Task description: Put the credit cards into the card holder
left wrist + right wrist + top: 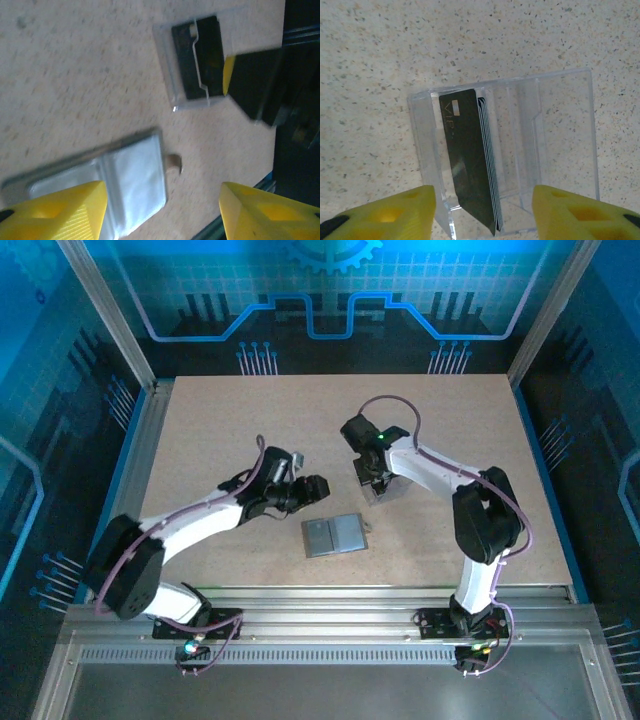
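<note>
Where it lies opened flat on the table point(200, 420), the card holder point(335, 536) shows two grey-silver panels. Just beyond, a clear box point(560, 130) holds black credit cards point(467, 160) on edge, seemingly several stacked. Left gripper point(162, 200) and right gripper point(482, 200) both stand spread, empty.

Bare tan table point(200, 420). Above it the left gripper point(324, 487) hovers, pointing right. The holder point(335, 536) lies flat, opened into two grey panels, just beyond and to one side of those jaws, not touching. The right gripper point(371, 484) points down, with the clear box point(386, 492) directly under its jaws. Both grippers' jaws are open.
</note>
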Robot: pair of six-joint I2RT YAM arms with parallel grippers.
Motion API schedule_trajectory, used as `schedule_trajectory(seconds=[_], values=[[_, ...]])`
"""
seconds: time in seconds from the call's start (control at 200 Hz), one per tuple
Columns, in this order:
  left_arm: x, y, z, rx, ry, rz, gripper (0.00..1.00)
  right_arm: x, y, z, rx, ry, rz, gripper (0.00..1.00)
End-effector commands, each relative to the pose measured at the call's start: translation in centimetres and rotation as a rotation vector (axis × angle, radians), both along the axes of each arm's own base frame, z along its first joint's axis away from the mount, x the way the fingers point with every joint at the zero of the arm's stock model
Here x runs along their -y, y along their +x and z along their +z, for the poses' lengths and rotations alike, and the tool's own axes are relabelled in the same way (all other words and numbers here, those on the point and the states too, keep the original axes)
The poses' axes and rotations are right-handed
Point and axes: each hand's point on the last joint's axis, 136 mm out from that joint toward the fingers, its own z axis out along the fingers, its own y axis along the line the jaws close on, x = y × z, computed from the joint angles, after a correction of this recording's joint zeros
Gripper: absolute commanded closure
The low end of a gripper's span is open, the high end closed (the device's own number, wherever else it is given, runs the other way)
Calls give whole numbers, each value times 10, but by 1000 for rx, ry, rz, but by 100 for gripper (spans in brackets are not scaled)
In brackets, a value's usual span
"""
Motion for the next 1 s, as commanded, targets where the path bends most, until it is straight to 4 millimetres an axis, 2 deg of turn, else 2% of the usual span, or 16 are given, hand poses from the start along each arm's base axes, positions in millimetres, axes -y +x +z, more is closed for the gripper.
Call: schedule_trajectory(seconds=[0.0,0.18,0.36,0.495,0.66,0.996], values=[[20,28,15,30,-96,-43,40,7,0,-7,-42,-30,5,49],[41,60,4,-13,-126,-65,41,6,-3,-18,-74,-39,10,49],[49,74,-9,-50,-135,-72,41,9,1,-28,-83,-117,12,49],[49,78,-16,-64,-134,-71,41,13,5,-34,-80,-155,7,51],[47,78,-24,-77,-131,-68,41,20,9,-31,-48,-199,-4,58],[48,78,-25,-80,-139,-62,42,28,14,-7,27,-250,-8,64]])
